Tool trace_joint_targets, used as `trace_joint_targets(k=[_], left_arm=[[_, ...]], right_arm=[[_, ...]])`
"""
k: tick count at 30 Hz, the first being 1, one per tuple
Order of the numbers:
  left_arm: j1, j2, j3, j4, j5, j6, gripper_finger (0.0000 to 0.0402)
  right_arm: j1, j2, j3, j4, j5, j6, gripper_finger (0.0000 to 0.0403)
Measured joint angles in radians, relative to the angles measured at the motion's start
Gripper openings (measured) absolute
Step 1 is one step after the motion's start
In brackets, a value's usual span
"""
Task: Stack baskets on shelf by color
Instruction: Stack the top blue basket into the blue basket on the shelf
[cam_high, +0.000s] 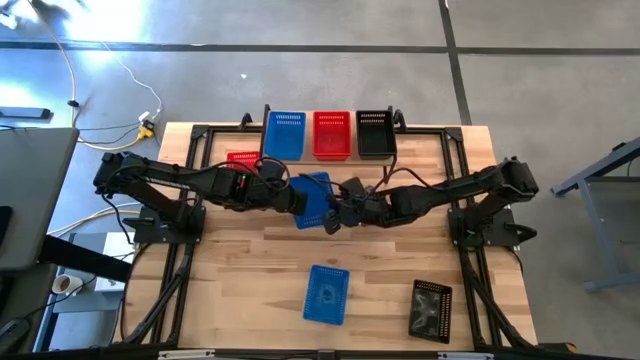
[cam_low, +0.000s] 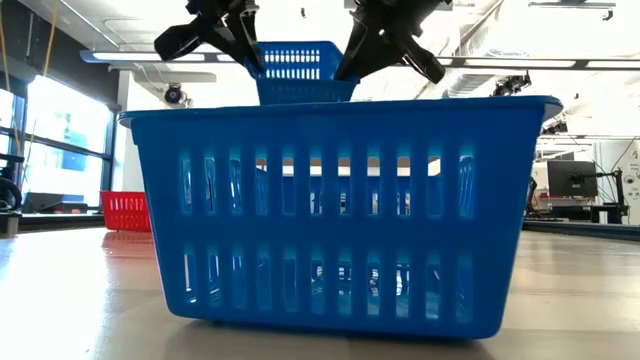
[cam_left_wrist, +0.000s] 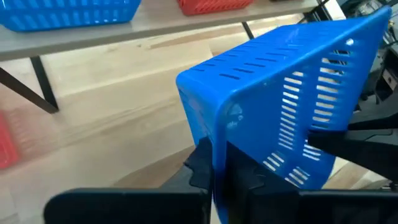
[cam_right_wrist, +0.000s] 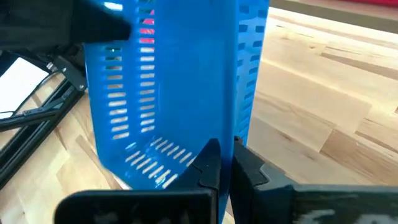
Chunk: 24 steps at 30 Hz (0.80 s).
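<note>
Both end effectors, left (cam_high: 300, 200) and right (cam_high: 345, 213), pinch one slotted blue plastic basket's (cam_high: 316, 198) opposite rims.

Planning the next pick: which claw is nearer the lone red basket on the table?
Left. The left claw sits just beside the red basket; the right claw is farther, across the held blue basket.

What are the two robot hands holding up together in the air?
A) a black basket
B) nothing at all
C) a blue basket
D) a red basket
C: the left gripper and the right gripper each pinch a wall of the same blue basket, and the low view shows it lifted clear of the table between them.
</note>
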Motion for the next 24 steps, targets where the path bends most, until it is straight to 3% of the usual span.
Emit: trace_joint_targets(k=[7,15,19,24], left_arm=[[0.000,0.000,0.000,0.003,-0.010,0.007,0.0002],[-0.001,0.000,0.000,-0.004,-0.010,0.011,0.0001],[0.008,-0.003,0.000,-0.024,0.009,0.013,0.0001],[0.026,-0.023,0.001,-0.050,0.034,0.040,0.0000]], right_arm=[[-0.022,0.000,0.000,-0.001,-0.068,-0.052,0.0018],[-0.066,-0.020,-0.002,-0.003,-0.196,-0.149,0.0120],[-0.068,-0.068,-0.002,-0.034,-0.175,-0.178,0.0152],[-0.069,-0.142,-0.002,-0.090,-0.125,-0.250,0.0162]])
